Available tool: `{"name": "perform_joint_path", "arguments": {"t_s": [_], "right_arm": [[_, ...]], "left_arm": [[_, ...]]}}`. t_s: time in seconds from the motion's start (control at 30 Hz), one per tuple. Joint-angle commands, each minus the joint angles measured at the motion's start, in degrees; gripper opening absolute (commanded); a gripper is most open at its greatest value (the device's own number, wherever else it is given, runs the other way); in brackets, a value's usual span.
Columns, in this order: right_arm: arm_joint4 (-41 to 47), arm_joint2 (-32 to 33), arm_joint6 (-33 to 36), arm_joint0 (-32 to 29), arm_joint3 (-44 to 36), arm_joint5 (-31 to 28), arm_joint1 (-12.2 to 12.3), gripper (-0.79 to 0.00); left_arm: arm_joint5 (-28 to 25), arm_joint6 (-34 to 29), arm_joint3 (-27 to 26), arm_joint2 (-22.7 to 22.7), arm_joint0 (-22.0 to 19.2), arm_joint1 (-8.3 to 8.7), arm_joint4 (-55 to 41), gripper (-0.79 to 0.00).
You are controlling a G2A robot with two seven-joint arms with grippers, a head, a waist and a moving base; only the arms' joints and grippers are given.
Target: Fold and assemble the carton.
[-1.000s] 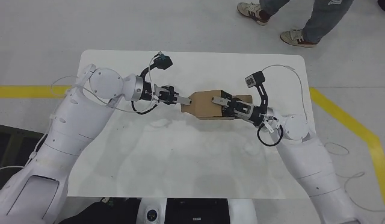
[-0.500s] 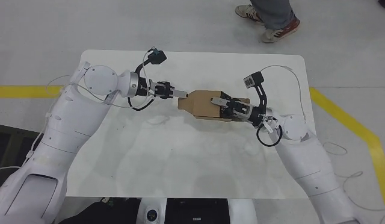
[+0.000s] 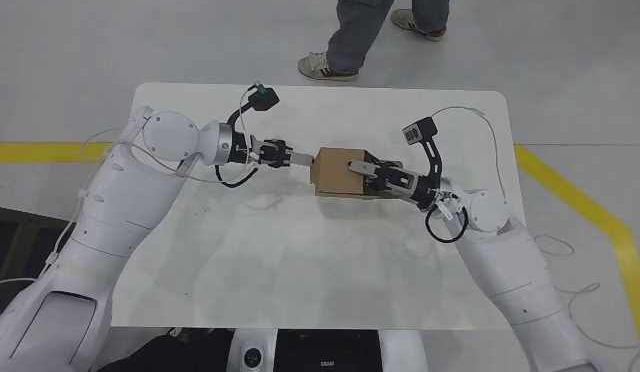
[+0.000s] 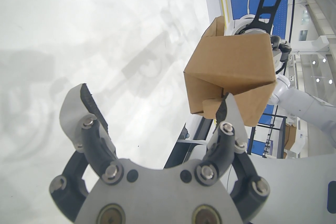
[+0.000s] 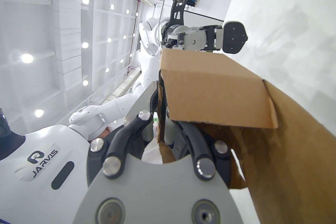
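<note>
A white table (image 3: 300, 262) with rounded corners stands on a pale grey floor (image 3: 150, 32). Its top is smooth and faintly glossy. A yellow line (image 3: 50, 152) on the floor runs up to the table's left edge and carries on from its right edge at a slant. A brown carton (image 3: 338, 172) sits over the middle of the far half; I cannot tell whether it rests on the top.

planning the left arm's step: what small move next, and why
Probably ease the open left end effector forward to press the near flap of the carton inward: the right end effector grips the carton, and that flap looks only partly folded.
</note>
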Motion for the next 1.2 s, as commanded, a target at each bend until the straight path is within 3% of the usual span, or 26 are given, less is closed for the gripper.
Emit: {"name": "perform_joint_path", "arguments": {"t_s": [0.0,0.73,1.17], "right_arm": [[0.02,-0.12,-0.02,0.06,0.09,-0.07,-0.06,-0.785],[1.13,-0.86,-0.12,0.72,0.83,-0.56,-0.67,-0.785],[1.51,-1.12,0.61,1.31,1.46,-0.61,-0.97,-0.785]], "left_arm": [[-0.01,-0.09,-0.26,0.09,-0.02,-0.03,-0.15,0.000],[-0.04,-1.44,-2.56,0.82,1.68,-0.01,-1.18,0.000],[-0.98,-1.00,-1.44,2.32,0.40,-0.70,-2.24,0.000]]}}
